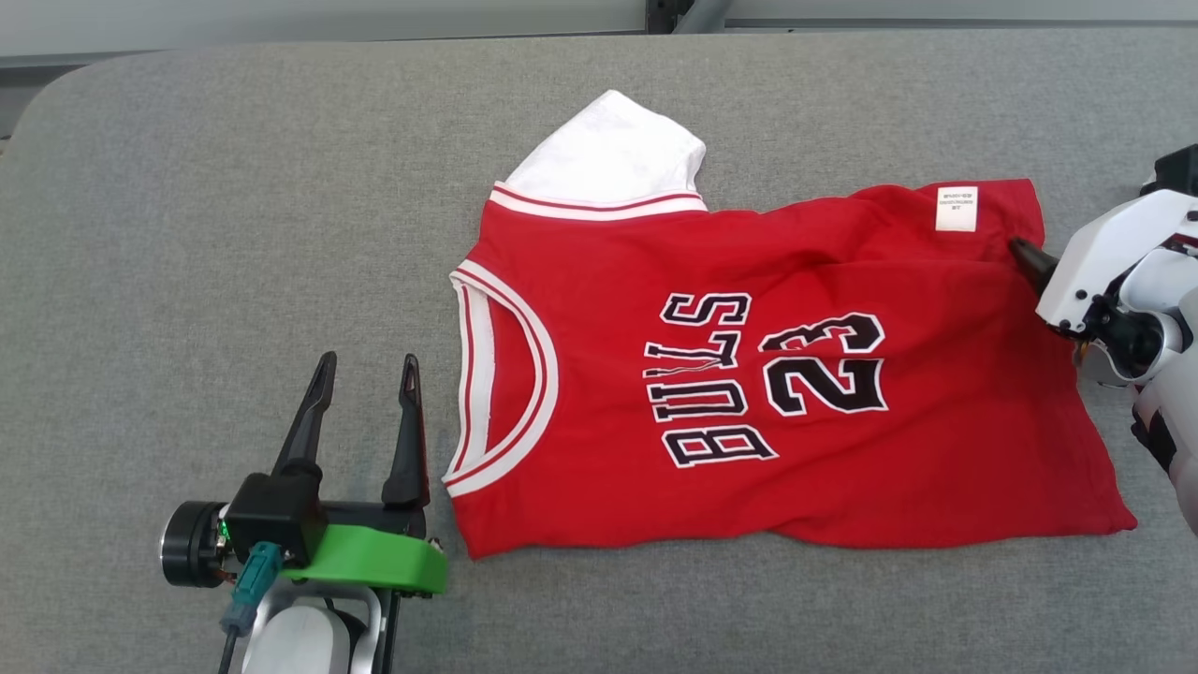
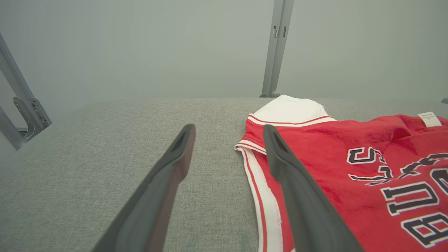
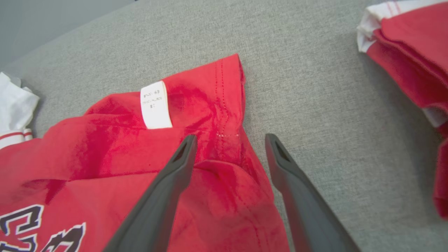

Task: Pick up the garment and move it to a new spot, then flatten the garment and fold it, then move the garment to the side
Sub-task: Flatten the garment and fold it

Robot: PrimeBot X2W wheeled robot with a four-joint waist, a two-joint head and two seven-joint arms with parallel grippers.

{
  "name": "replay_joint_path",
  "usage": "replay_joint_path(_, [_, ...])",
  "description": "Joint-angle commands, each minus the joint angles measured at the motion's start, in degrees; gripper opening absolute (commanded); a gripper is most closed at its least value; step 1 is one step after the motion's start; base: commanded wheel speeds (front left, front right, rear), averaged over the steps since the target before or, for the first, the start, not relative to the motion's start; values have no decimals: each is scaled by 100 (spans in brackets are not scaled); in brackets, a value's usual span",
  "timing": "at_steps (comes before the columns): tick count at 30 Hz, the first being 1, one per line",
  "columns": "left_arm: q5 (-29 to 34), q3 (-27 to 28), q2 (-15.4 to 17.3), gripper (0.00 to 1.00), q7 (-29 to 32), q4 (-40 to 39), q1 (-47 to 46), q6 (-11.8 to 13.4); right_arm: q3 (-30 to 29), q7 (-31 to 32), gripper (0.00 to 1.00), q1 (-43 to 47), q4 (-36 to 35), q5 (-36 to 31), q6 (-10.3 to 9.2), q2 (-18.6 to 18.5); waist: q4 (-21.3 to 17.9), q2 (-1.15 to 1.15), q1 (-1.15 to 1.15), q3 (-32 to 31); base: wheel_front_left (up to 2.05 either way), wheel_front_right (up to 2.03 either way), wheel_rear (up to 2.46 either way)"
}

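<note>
Red jersey (image 1: 749, 374) lies spread, slightly rumpled, on the grey table (image 1: 234, 234). The left gripper (image 1: 369, 360) sits just beside its neckline, fingers wide and empty. The right gripper (image 3: 231, 138) is at the hem near the white label (image 3: 155, 105), fingers wide astride the cloth edge, gripping nothing.

One jersey (image 1: 599, 281), one other red garment (image 3: 413, 35), one label (image 1: 956, 208), one table (image 1: 187, 234), left gripper (image 1: 369, 358) plus right gripper (image 3: 231, 137)
</note>
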Motion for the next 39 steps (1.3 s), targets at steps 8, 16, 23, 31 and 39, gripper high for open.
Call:
replay_joint_path(8, [-3,38,13,100,-15,-8,-110,-35,-55,-89,38,-217,382,-41,0,106,121,0,0,134,0,0,0])
replay_joint_path(16, [-41,62,13,100,-15,-23,-90,37,89,-284,0,-365,228,-155,0,39,55,0,0,109,0,0,0])
replay_joint_path(23, [-291,94,14,100,-15,-47,-209,12,54,-758,0,-485,-143,-67,0,-164,-90,0,0,55,0,0,0])
replay_joint_path(31, [-980,141,676,100,590,650,-2010,-643,174,-849,0,-206,-813,118,0,-168,-447,0,0,391,0,0,0])
replay_joint_path(39, [-3098,-1963,2116,100,3301,1079,-4678,-692,350,-884,0,-113,-1437,191,0,88,-955,0,0,900,0,0,0])
